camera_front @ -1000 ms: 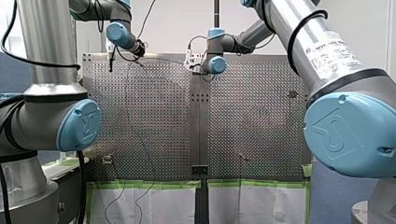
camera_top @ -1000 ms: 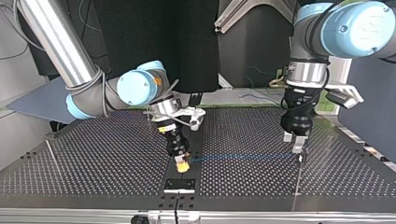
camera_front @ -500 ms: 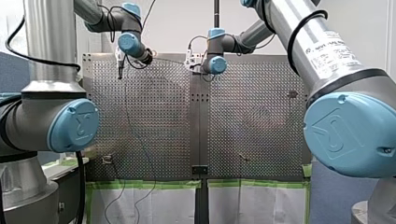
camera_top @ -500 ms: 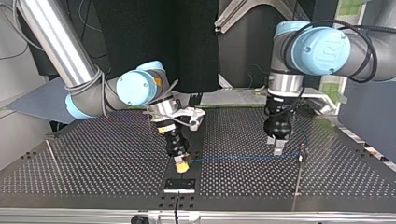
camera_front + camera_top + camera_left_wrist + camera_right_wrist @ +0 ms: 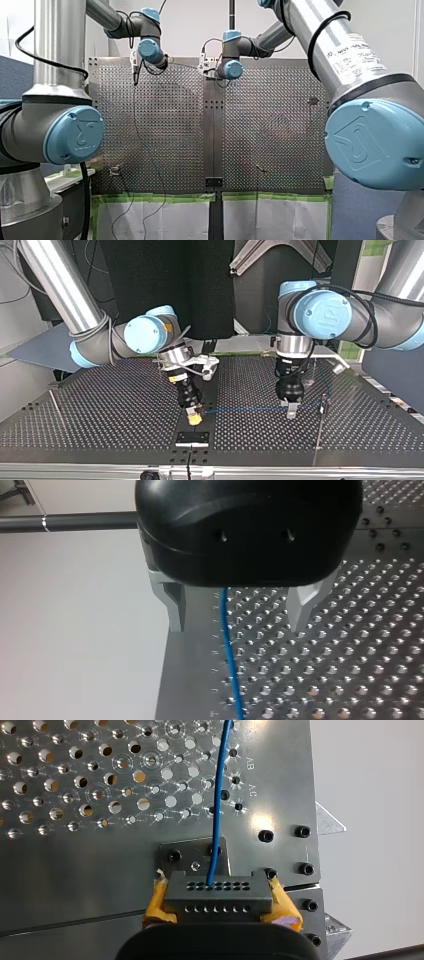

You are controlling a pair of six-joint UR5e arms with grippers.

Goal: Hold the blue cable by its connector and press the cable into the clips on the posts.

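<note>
While my right jaws pinch the connector [image 5: 218,895], likely its one stiff hold, the thin, probably limp cable [image 5: 250,409] runs above the tabletop [image 5: 100,415] between my spread left jaws toward a post [image 5: 323,402].

thin blue cable [image 5: 250,409] stretched level, grey connector [image 5: 216,896]

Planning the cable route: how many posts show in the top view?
2. One post stands near the table's edge at the top view's left; a second post stands at its right, just beside my left gripper. The arms may hide more.
</note>
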